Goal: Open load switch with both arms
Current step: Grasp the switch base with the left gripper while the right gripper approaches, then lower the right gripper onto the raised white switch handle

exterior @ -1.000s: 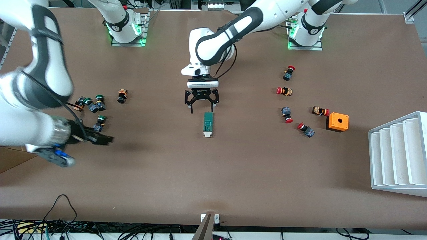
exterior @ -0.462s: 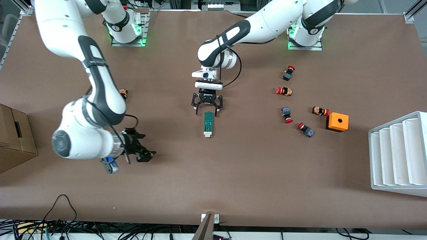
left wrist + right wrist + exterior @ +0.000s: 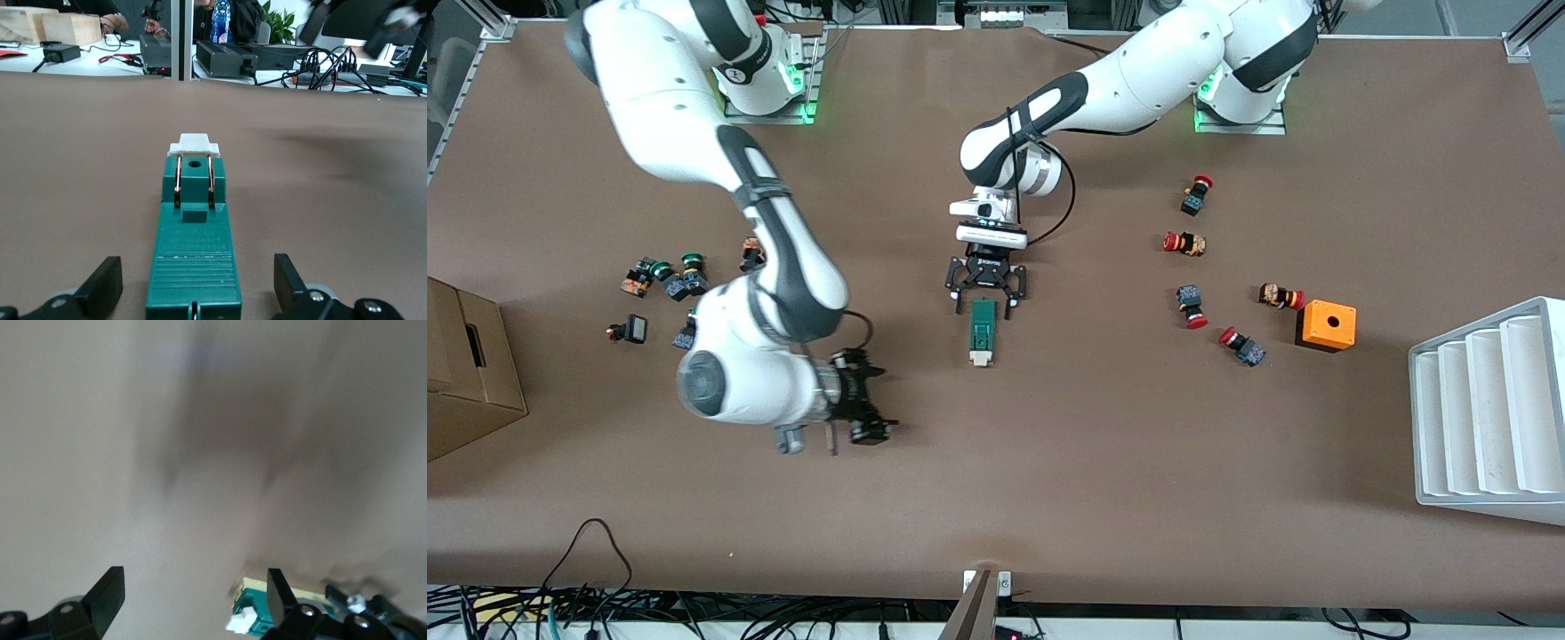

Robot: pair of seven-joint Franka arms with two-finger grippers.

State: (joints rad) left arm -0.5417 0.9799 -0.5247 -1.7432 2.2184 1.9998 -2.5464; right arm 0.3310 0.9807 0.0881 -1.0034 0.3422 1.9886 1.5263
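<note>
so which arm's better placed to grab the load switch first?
Left. Its gripper is open, with the switch end between its fingers. The right gripper is open too, but over bare table toward the right arm's end.

right wrist view blurred; load switch [image 3: 257, 613] cut off

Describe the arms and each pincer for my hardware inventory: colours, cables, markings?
Both arms are glossy white jointed shells with black bands. A black cable loops beside the left pincer; another runs to the right pincer. Each pincer is black with two fingers. Their bases glow green.
</note>
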